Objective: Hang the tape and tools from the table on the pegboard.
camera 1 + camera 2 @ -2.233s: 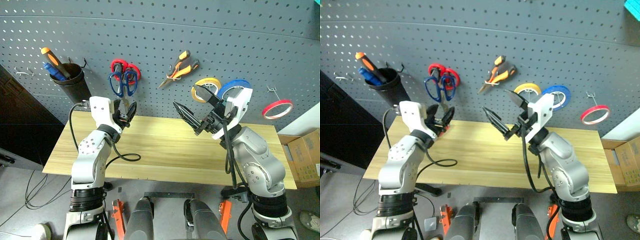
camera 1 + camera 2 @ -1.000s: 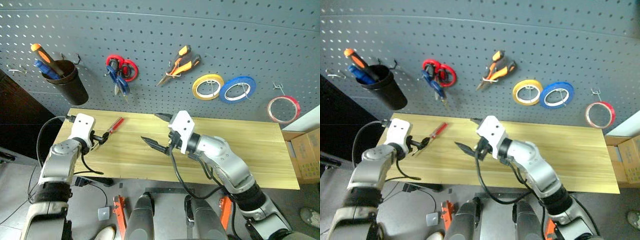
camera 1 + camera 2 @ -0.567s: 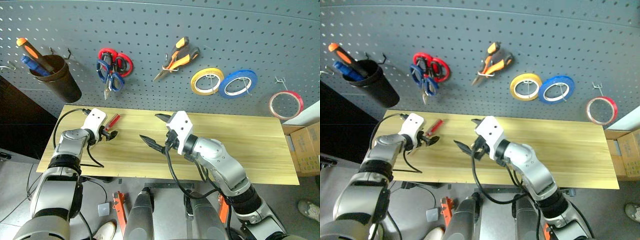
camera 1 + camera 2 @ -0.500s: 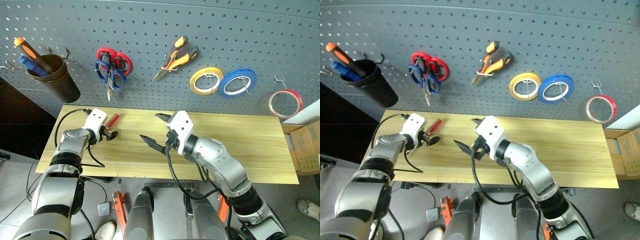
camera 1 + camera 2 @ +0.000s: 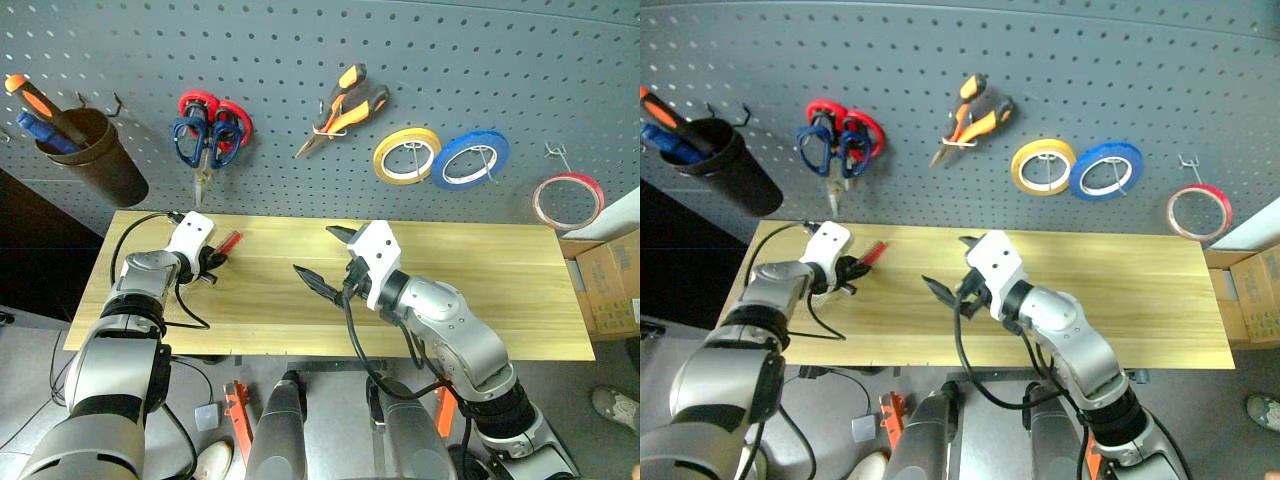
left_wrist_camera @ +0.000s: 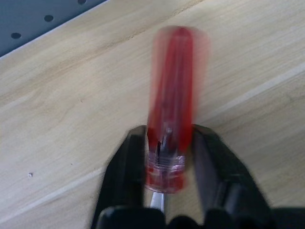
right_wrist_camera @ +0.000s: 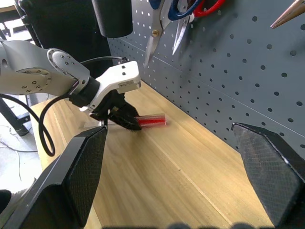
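Screwdriver (image 5: 227, 241) on table's (image 5: 500, 290) left end

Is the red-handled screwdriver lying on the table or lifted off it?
Lying flat: the red-handled screwdriver rests on the table, with the left gripper shut around its handle's shaft end.

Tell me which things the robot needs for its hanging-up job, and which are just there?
For the job:
screwdriver, clamped in the left gripper on the table
pegboard
blue scissors, pliers, red tape, all already hung

Just there:
red scissors
yellow tape
blue tape
cup
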`<move>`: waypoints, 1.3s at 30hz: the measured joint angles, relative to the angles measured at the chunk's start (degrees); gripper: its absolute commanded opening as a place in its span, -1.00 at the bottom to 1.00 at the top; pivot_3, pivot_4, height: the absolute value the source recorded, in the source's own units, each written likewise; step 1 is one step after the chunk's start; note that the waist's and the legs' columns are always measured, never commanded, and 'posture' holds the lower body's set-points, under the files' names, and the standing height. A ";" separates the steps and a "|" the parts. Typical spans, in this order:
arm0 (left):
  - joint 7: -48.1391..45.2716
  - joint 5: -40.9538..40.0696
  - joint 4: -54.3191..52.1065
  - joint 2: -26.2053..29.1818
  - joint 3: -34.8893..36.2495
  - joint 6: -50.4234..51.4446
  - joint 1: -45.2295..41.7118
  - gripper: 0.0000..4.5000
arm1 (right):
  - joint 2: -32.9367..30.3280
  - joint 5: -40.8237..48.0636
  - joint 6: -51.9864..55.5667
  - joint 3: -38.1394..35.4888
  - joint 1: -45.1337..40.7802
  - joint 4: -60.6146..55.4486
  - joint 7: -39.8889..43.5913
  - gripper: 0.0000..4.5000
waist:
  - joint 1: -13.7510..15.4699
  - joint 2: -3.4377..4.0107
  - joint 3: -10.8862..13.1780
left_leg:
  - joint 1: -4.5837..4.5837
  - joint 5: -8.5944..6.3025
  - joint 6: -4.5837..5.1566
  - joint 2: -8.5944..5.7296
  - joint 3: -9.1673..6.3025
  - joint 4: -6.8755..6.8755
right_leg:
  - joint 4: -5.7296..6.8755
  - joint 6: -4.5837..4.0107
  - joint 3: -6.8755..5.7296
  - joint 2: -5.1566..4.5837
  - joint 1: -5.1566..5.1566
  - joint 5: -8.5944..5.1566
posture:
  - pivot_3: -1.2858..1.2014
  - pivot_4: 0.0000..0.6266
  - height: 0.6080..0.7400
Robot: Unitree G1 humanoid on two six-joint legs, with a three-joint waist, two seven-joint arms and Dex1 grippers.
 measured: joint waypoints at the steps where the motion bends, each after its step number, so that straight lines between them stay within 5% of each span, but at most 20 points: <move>1: -0.06 0.00 0.00 0.00 0.00 -0.05 0.01 -0.64 | 0.00 -0.01 0.00 0.01 0.00 0.00 0.01 1.00 | -0.06 0.00 0.00 | -0.01 0.00 0.00 0.00 0.00 0.00 | 0.00 0.00 0.00 0.00 -0.01 0.00 | 0.05 0.29 1.00; 9: -1.65 -0.47 -4.96 0.20 0.19 0.51 3.13 -0.64 | -0.11 0.00 -0.21 0.01 -0.23 0.05 0.59 1.00 | -0.22 0.00 0.00 | -0.03 0.00 -0.01 0.00 0.01 -0.01 | 0.00 0.00 0.01 -0.01 -0.04 0.00 | 0.06 0.18 1.00; 18: -0.70 -7.92 -46.46 -2.82 4.95 19.89 27.21 -0.64 | -1.05 0.81 -1.28 -1.93 -0.30 0.33 2.38 1.00 | -0.23 -0.05 -0.15 | -0.06 0.06 -0.12 0.03 -0.12 -0.08 | 0.03 -0.03 -0.05 -0.10 -0.08 0.02 | 0.10 -0.03 1.00; 24: 11.74 -11.44 -73.18 -10.34 11.98 32.72 34.90 -0.64 | 1.97 9.03 -1.03 -4.88 -0.44 -1.65 5.06 1.00 | 1.04 -0.40 -0.47 | -0.10 0.25 -0.42 0.01 -0.26 -0.04 | 0.04 0.04 -0.16 -0.08 -0.03 0.06 | 0.15 -0.20 1.00; 31: 27.69 -10.78 -92.45 -19.74 18.07 37.54 36.52 -0.64 | 1.52 11.98 -1.27 -7.13 -1.43 -1.56 6.90 1.00 | 2.21 -0.84 -2.17 | -0.09 0.28 -0.47 -0.03 -0.29 -0.05 | -0.08 -0.19 -0.23 -0.10 0.05 0.25 | 0.20 -0.38 1.00; 39: 35.00 -3.99 -104.53 -17.73 17.81 35.72 39.48 -0.64 | 1.44 11.98 -3.98 -8.53 -2.68 1.02 8.05 1.00 | 3.44 -0.89 -4.32 | 0.21 0.32 -0.51 -0.04 -0.30 -0.08 | -0.24 -0.15 -0.30 -0.04 0.38 0.24 | 0.23 -0.48 1.00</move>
